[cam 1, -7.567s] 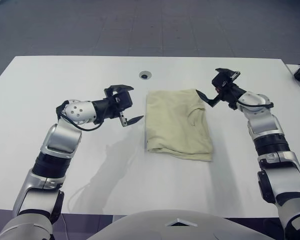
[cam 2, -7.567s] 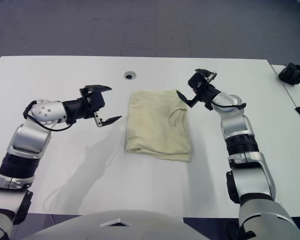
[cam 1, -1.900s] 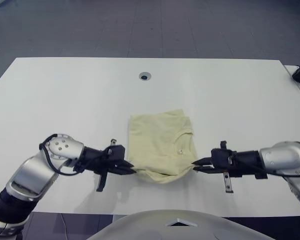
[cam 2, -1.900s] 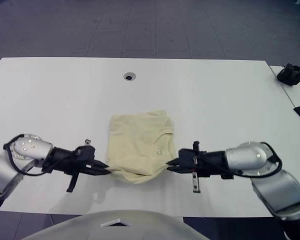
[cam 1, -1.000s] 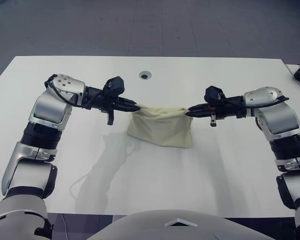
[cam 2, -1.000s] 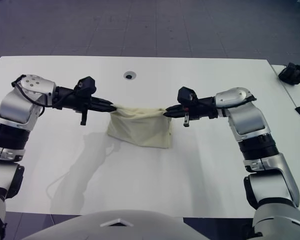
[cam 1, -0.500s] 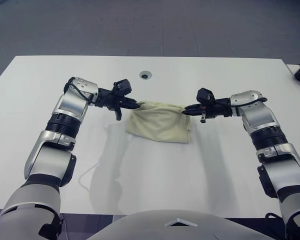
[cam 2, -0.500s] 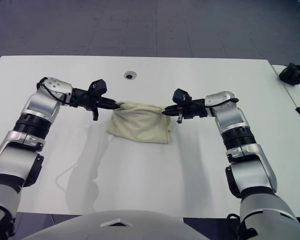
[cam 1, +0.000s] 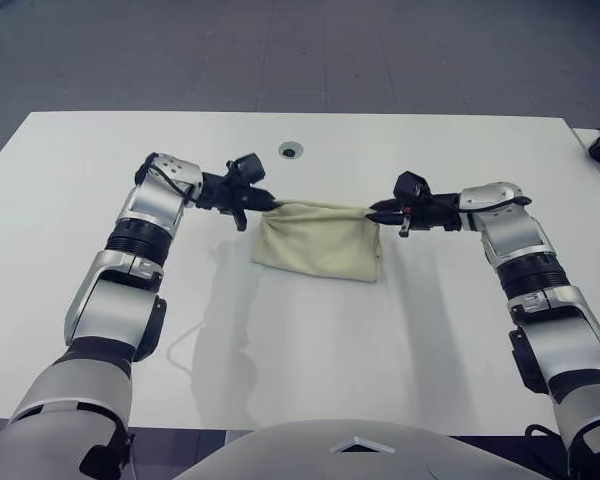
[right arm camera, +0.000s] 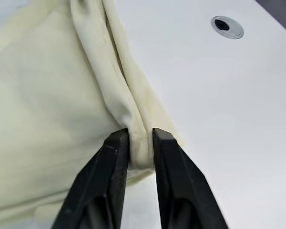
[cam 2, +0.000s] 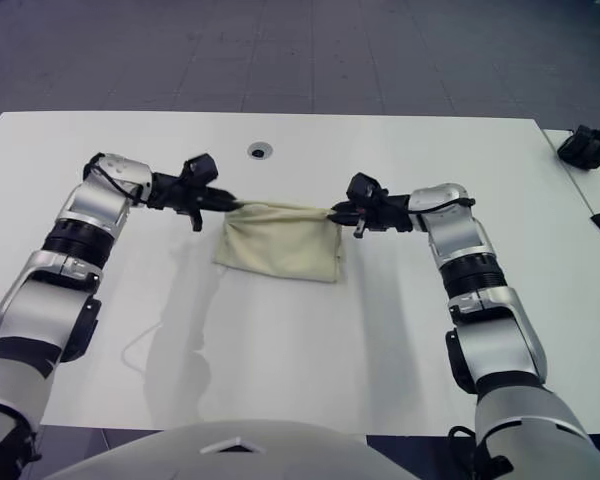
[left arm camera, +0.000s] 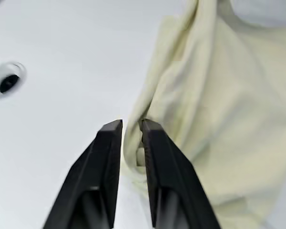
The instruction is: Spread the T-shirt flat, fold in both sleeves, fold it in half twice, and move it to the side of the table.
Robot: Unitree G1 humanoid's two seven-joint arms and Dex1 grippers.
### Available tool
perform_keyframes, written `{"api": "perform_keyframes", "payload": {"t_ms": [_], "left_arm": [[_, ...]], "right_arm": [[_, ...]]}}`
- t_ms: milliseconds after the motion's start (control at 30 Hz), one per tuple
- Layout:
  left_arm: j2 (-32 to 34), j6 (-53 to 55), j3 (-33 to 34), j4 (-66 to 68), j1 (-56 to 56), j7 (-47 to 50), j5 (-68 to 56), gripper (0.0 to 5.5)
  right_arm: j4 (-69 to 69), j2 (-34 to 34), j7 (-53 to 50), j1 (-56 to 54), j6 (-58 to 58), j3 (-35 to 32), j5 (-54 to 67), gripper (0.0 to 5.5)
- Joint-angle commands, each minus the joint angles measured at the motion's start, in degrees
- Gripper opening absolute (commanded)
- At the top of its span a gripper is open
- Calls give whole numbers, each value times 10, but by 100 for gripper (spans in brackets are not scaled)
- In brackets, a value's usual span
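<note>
The pale yellow cotton T-shirt (cam 1: 318, 245) lies near the middle of the white desk (cam 1: 430, 330), with the round grey cable port (cam 1: 291, 150) beyond it at about 12 o'clock. It is no longer a spread garment. It shows as a small, thick rectangle of several layers, with no sleeve sticking out on either side. From that I judge the spreading and the sleeve folds to be done, and at least most of the halving as well. I cannot tell from the layers whether both half-folds are complete. The left fingers (cam 1: 268, 204) come in from 9 o'clock and are clenched on the T-shirt's far corner at about 10 o'clock. The right fingers (cam 1: 377, 212) come in from 3 o'clock and pinch the far corner at about 2 o'clock. Both wrist views show cloth bunched between the closed tips. The far edge runs taut between the two grasps and seems slightly raised. The near part, toward 6 o'clock, rests on the desk. What is left, as I read it, is to settle this edge flat. After that comes the final step, which is clearly not yet done: carrying the bundle from the centre to the side of the desk.
</note>
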Motion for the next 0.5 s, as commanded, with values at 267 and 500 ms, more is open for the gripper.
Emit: {"api": "perform_keyframes", "payload": {"t_ms": [267, 500], "left_arm": [[42, 41, 22, -199, 77, 1, -21, 255], [6, -5, -35, -137, 82, 43, 39, 369]], "right_arm": [[-105, 44, -89, 34, -36, -9, -13, 269], [-49, 61, -116, 39, -114, 18, -56, 378]]}}
